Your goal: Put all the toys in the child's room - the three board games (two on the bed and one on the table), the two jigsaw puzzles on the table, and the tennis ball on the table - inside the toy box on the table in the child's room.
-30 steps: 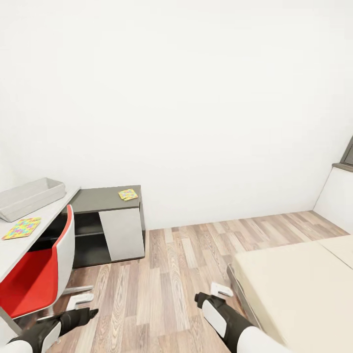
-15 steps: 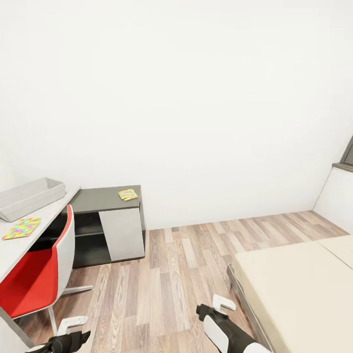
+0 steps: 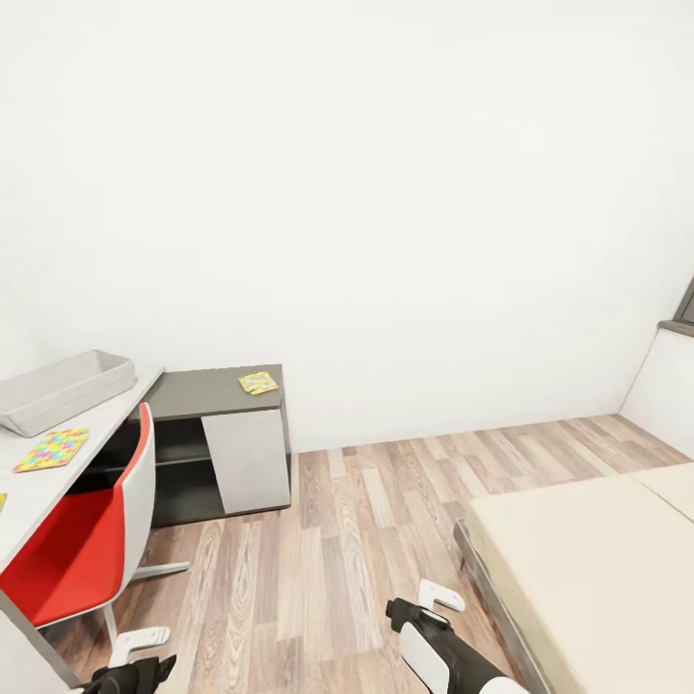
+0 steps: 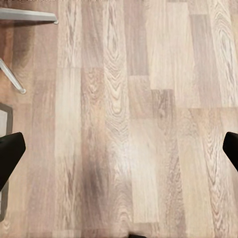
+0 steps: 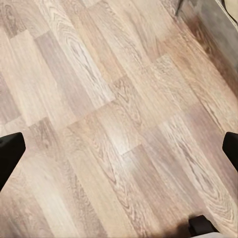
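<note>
View swung slightly left since before; my left gripper [image 4: 119, 148] and right gripper [image 5: 119, 148] hang spread wide, empty, over floor [image 3: 357, 540]; toy box [image 3: 60, 387] far left.

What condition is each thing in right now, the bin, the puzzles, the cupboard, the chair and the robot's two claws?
Toy box: on the desk, no lid, inside hidden.
Near puzzle: flat on the desk, outside the box.
Far puzzle: flat on the cabinet top.
Cabinet: door shut, left side open shelving.
Chair: upright, tucked against the desk.
Left tool: open, empty, over the floor.
Right tool: open, empty, over the floor.
</note>
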Robot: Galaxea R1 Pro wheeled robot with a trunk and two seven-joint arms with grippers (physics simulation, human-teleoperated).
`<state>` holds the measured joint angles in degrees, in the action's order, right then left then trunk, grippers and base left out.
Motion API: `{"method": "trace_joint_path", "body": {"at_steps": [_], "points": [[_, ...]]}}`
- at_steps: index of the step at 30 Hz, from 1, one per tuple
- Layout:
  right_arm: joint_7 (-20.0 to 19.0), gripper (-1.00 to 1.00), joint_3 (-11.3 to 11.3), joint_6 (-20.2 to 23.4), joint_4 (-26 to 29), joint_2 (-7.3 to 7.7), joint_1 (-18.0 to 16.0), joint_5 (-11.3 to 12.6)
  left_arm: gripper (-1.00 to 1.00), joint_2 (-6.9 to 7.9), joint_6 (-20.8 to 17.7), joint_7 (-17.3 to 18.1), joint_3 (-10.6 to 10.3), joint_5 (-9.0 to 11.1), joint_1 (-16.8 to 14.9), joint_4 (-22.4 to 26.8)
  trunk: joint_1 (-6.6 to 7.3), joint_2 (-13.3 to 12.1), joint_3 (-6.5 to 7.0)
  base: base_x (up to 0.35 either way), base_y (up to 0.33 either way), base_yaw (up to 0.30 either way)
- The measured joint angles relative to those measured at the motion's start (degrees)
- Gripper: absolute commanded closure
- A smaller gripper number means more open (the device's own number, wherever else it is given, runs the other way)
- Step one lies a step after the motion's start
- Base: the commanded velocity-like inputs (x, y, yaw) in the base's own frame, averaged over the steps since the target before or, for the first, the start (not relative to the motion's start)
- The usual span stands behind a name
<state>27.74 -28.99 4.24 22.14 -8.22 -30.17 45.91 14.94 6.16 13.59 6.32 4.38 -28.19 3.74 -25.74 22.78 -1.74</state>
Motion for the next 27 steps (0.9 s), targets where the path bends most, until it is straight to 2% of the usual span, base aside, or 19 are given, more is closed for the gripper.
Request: {"method": "trace_joint_path", "body": {"at_steps": [9, 14, 27], "points": [[0.0, -1.0, 0.0, -0.1, -0.1, 0.0, 0.1, 0.0, -1.0, -0.11, 0.2, 0.0, -0.1, 0.0, 0.5, -0.1, 0.0, 0.0, 0.02, 0.002, 0.014, 0.011], [0.0, -1.0, 0.0, -0.2, -0.1, 0.0, 0.1, -0.1, -1.0, -1.25, 0.3, 0.0, 0.0, -0.1, 0.9, -0.1, 0.0, 0.0, 0.03, 0.0, 0.001, 0.009], [0.0, -1.0, 0.0, -0.2, -0.2, 0.07, 0.1, -0.1, -1.0, -2.09, 0.3, -1.2, 0.0, -0.3, 1.3, -0.1, 0.0, 0.0, 0.03, 0.0, 0.0, 0.001]]}}
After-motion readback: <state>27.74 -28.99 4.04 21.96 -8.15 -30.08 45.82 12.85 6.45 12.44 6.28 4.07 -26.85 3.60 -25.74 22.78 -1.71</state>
